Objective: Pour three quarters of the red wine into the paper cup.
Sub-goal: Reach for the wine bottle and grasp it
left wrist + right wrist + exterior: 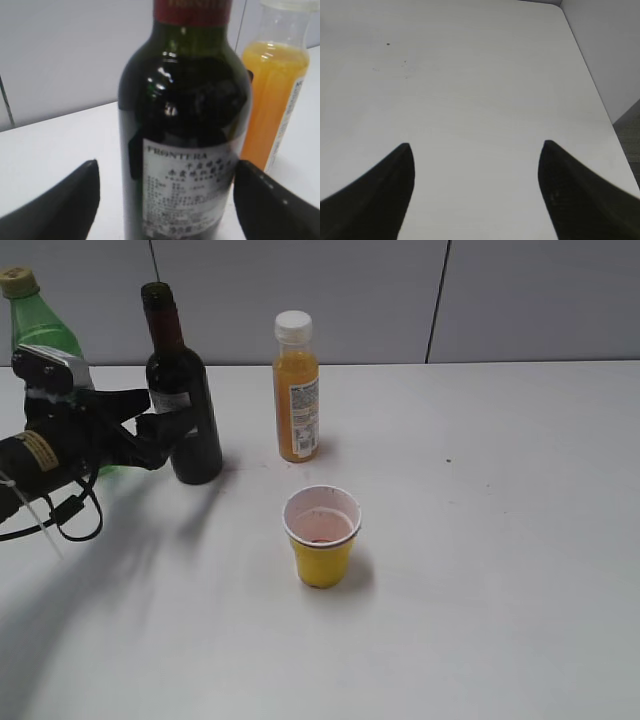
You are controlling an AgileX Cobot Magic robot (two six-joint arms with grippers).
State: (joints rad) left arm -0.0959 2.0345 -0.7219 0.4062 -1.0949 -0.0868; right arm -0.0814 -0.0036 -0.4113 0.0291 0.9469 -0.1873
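Note:
The dark green wine bottle [184, 390] with the red wine stands upright at the back left of the white table; it fills the left wrist view [185, 125] with its white label facing me. My left gripper [165, 423] is open, its two black fingers [167, 187] on either side of the bottle's lower body with small gaps. The yellow paper cup [321, 535], white inside with pinkish stains, stands at mid-table, in front of and to the right of the bottle. My right gripper [476, 170] is open and empty over bare table; it is out of the exterior view.
An orange juice bottle [297, 387] with a white cap stands just right of the wine bottle, also in the left wrist view [275, 100]. A light green soda bottle [40, 330] stands behind my left arm. The table's right edge [592, 80] shows in the right wrist view.

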